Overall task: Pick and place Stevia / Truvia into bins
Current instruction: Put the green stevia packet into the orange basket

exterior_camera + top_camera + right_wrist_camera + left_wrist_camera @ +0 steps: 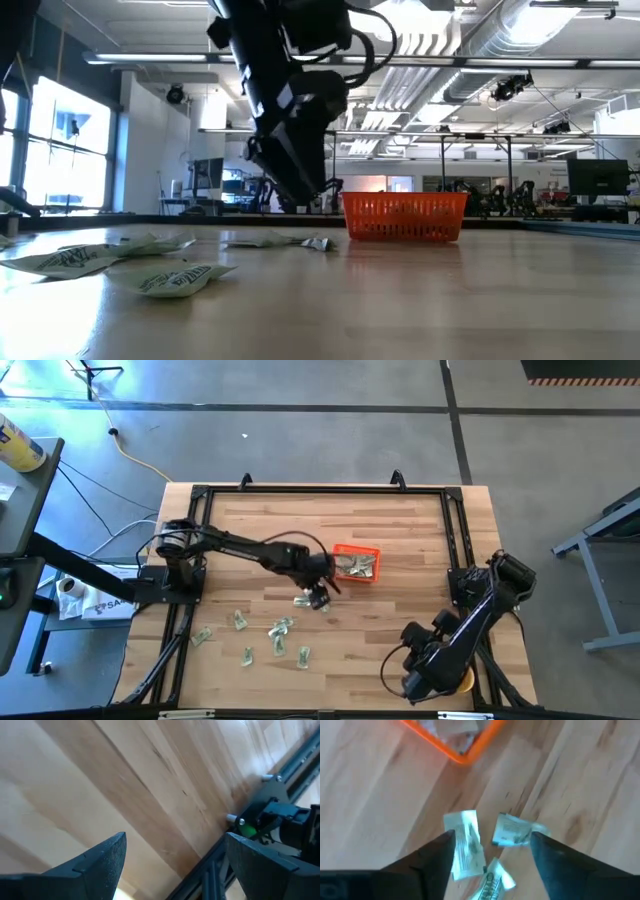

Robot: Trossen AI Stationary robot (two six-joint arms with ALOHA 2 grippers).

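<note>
Beside bin (356, 564), L pincer (490, 851) open over sachets (466, 845)

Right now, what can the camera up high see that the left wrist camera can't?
Only the high view shows the right end effector waiting near the table's front right corner, plus the scattered sachets at front left. Only the left wrist view shows the open left end effector straddling three sachets up close. Both show the orange bin holding sachets.
</note>
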